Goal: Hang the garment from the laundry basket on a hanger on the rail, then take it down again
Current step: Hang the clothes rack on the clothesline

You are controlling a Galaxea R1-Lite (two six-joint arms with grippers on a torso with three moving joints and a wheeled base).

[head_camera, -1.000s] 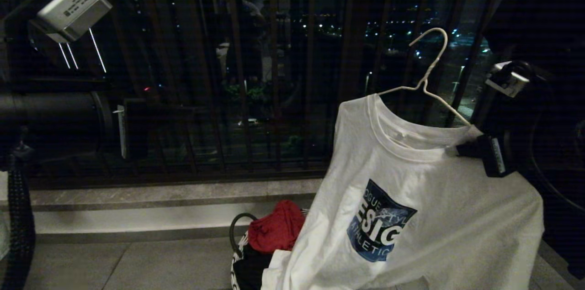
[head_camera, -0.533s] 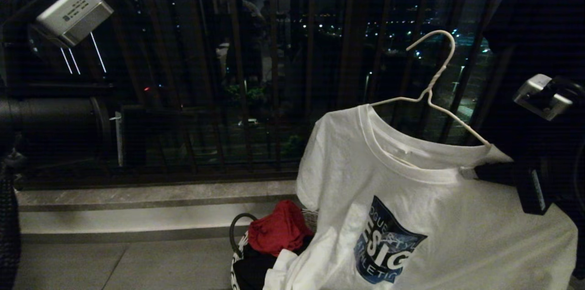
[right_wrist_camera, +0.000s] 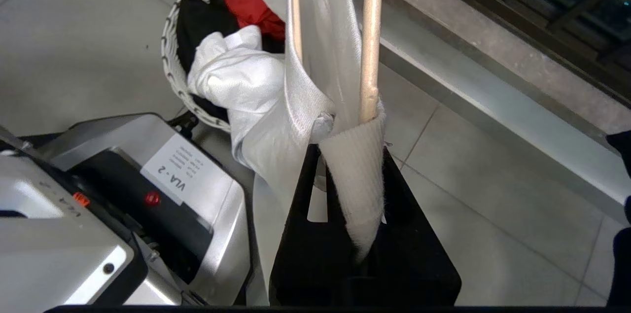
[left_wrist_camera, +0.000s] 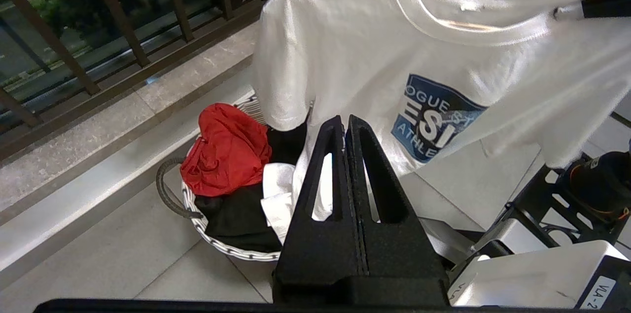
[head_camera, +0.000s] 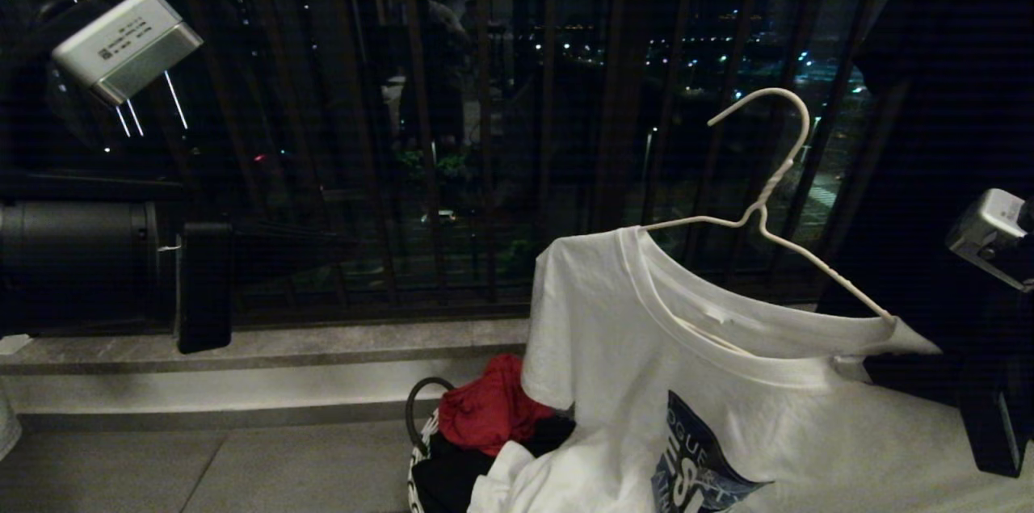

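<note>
We are holding the T-shirt up on its hanger above the laundry basket.

Left of the laundry basket (head_camera: 420,448), our left gripper (left_wrist_camera: 346,125) is hovering with its fingers pressed together, empty. Above the basket, the white T-shirt (head_camera: 646,351) is draping on the wire hanger (head_camera: 763,198), and our right gripper (right_wrist_camera: 345,155) is pinching its collar.

My head camera faces the balcony railing (head_camera: 485,133); both wrist cameras look down closely, sharing the laundry basket (left_wrist_camera: 217,244) and shirt (left_wrist_camera: 355,56).
</note>
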